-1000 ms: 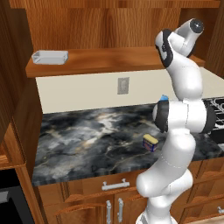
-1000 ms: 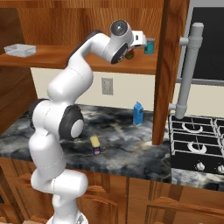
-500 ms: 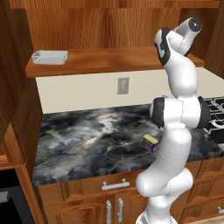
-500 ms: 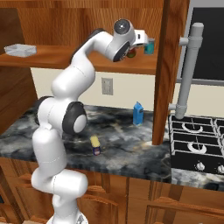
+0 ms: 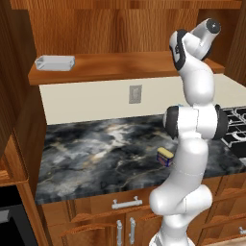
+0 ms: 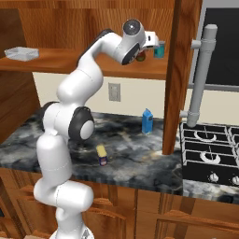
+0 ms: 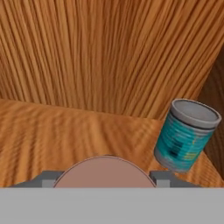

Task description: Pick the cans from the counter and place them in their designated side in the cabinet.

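My gripper [image 6: 142, 52] is up inside the cabinet [image 6: 112, 69], over the right end of its shelf board [image 7: 43, 135]. It is shut on the red can [image 6: 139, 57]. In the hand view the red can's pale round top [image 7: 105, 173] sits between the two fingertips of my gripper [image 7: 105, 179], low over the board. The squat blue can with the yellow top [image 5: 165, 156] [image 6: 101, 155] stands on the dark marbled counter [image 5: 96, 149] [image 6: 130, 149], beside the arm's lower links.
A teal-blue can [image 7: 186, 135] [image 6: 159, 49] stands on the shelf just right of the hand, close to the cabinet's side wall. A white tray [image 5: 55, 62] [image 6: 21, 53] lies at the shelf's left end. A slim blue carton [image 6: 147, 121] stands on the counter near the stove [image 6: 210, 149].
The arm has risen slightly and the hand has edged a little further toward the teal-blue can. The red can stays between the fingers.
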